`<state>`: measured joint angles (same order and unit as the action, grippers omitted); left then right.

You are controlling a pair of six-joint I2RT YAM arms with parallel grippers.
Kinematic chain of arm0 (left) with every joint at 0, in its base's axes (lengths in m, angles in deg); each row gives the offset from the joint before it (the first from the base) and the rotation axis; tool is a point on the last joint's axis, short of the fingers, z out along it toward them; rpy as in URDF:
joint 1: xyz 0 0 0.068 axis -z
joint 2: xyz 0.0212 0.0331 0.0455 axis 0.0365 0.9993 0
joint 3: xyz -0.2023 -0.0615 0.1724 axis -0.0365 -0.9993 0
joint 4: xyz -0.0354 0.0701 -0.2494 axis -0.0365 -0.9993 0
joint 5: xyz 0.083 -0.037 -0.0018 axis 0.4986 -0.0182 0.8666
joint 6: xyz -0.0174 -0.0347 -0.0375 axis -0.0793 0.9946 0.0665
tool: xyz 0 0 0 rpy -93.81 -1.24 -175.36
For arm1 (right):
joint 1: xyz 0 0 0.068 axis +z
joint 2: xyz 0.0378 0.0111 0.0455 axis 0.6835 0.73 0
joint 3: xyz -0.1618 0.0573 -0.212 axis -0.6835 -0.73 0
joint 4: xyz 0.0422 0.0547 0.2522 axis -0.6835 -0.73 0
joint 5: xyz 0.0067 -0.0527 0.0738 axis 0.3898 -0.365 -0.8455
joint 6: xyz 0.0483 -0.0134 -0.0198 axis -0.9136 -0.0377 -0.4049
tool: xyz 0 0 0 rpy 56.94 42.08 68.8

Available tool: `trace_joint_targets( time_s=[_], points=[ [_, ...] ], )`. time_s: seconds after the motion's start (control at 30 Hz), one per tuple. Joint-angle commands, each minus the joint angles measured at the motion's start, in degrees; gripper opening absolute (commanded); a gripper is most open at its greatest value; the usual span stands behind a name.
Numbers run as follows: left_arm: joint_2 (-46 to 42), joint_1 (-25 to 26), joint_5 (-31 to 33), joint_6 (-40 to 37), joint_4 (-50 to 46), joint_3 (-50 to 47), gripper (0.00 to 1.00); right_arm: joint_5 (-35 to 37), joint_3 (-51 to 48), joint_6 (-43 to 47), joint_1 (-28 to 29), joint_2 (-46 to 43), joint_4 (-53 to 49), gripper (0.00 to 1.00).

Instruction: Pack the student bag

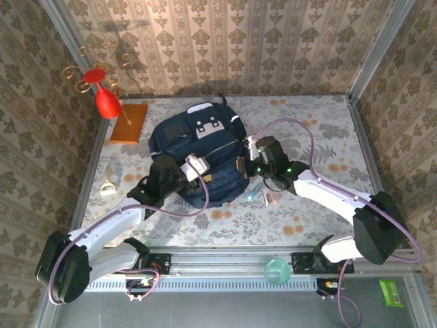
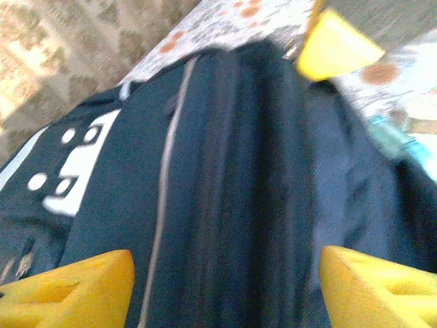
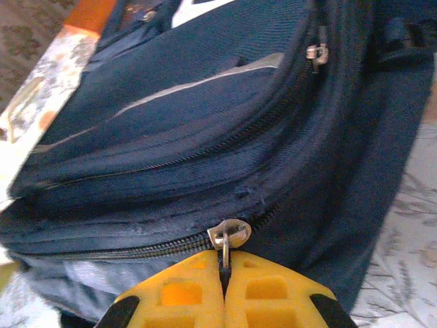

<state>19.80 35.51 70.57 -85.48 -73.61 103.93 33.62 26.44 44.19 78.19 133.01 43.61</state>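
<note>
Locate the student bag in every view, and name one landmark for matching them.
Top external: student bag at the picture's centre.
Left wrist: its dark body runs down the middle, beyond the open left gripper.
Right wrist: it spans most of the frame; the right gripper pinches its zipper pull.
Shared landmark: grey-white front patch.

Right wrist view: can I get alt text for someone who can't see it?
Yellow jaws are shut on the metal zipper pull of a navy bag, low on its side. The bag lies on a floral table, and a second pull hangs higher up on another zipper.
</note>
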Motion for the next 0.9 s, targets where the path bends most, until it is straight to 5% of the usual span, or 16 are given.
trace_joint_targets(
  time_s=[0.0, 0.23, 0.43, 0.57, 0.73, 0.87],
  points=[
    [1.5, 4.3, -1.9, -0.8, -2.3, 4.1, 0.73, -6.1, -0.8, -2.4, 1.3, -1.5, 8.2, 0.0],
    [11.8, 6.6, 1.1, -6.0, -4.6, 10.2, 0.62, -10.4, -2.3, -5.1, 2.3, -2.4, 12.0, 0.0],
    [13.2, 5.6, 3.5, -7.4, -4.0, 8.9, 0.32, -8.5, -2.4, -4.7, 2.0, -2.2, 10.0, 0.0],
    [10.1, 2.0, 1.3, -4.9, -2.6, 6.6, 0.02, -5.5, -2.6, -3.4, 0.6, -2.3, 6.3, 0.0],
    [3.8, -2.3, -1.6, -0.9, 1.4, 2.4, 0.0, 6.7, 0.1, -1.4, -2.1, -1.2, -4.6, 0.0],
    [-0.8, -5.2, -2.7, 3.1, 4.7, -1.6, 0.0, 8.7, 2.4, -3.4, -5.0, 2.3, -6.2, 0.0]
  ],
)
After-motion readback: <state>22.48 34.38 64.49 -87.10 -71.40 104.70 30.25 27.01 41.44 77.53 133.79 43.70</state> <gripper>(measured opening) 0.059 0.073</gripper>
